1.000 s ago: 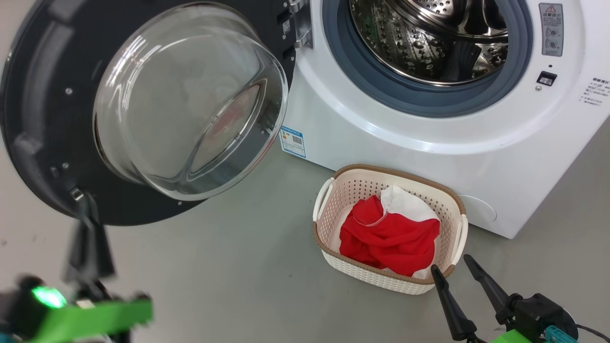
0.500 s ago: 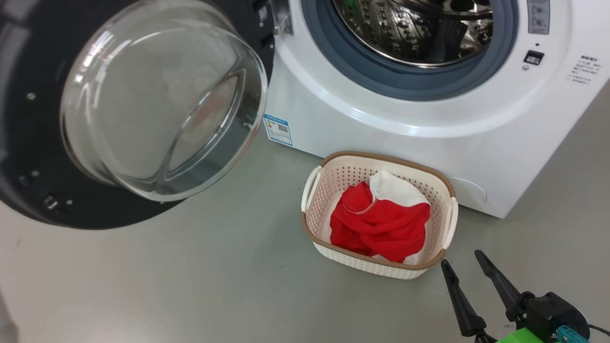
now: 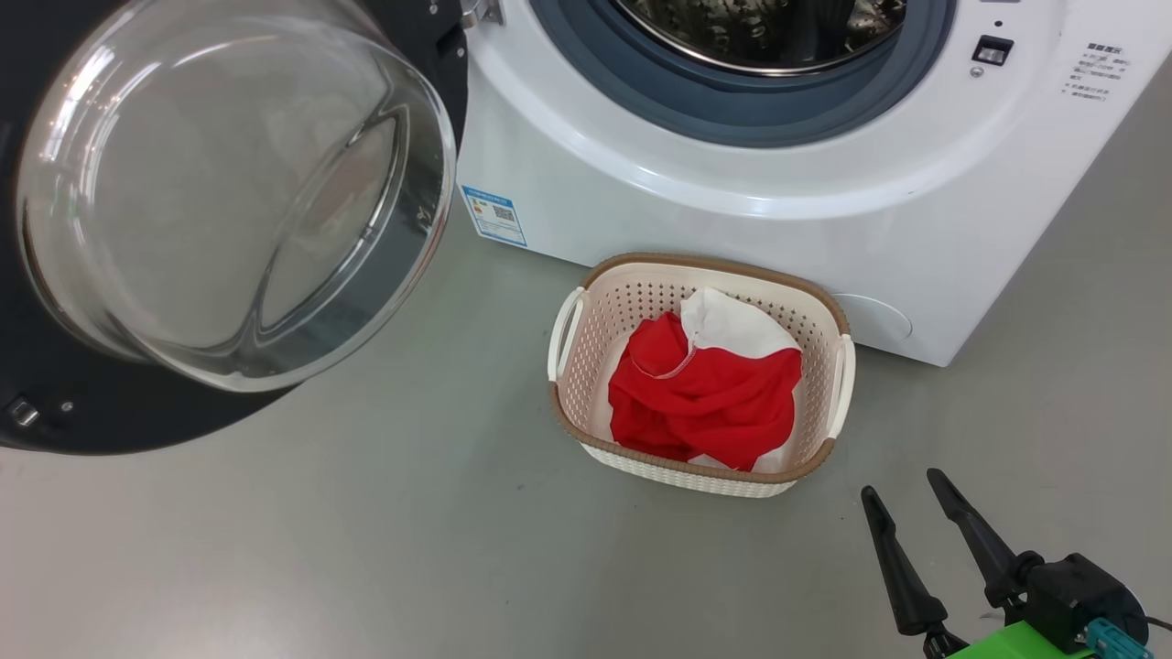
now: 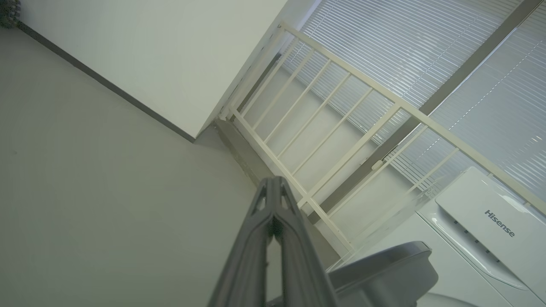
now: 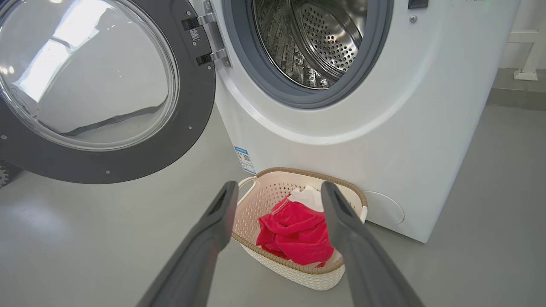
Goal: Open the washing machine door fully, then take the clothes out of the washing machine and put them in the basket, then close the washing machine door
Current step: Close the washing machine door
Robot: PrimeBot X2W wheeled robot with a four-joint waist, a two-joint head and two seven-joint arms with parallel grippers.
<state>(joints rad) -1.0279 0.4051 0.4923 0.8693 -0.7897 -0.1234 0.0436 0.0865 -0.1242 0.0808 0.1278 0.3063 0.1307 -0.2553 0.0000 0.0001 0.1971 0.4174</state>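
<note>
The washing machine door (image 3: 55,412) stands swung wide open at the left, its glass bowl (image 3: 229,192) bulging toward me. The white washing machine (image 3: 732,210) shows its grey-blue seal and bare steel drum (image 5: 315,42). On the floor in front of it stands the basket (image 3: 696,480), and the red and white clothes (image 3: 705,394) lie bundled inside. My right gripper (image 3: 902,485) hovers open and empty just right of and nearer than the basket; in the right wrist view its fingers (image 5: 222,213) frame the basket (image 5: 298,273). My left gripper (image 4: 273,181) is shut on nothing and points away toward a wall.
Bare grey floor (image 3: 366,549) spreads left of and in front of the basket. The left wrist view shows a white railing (image 4: 341,128), window blinds (image 4: 405,51) and the machine's top panel (image 4: 490,217). A blue label (image 3: 494,215) marks the machine's lower front.
The head camera has shifted, so machine, door and basket slid up and left in the picture. The left arm's green body has left the head view. The right gripper stays open.
</note>
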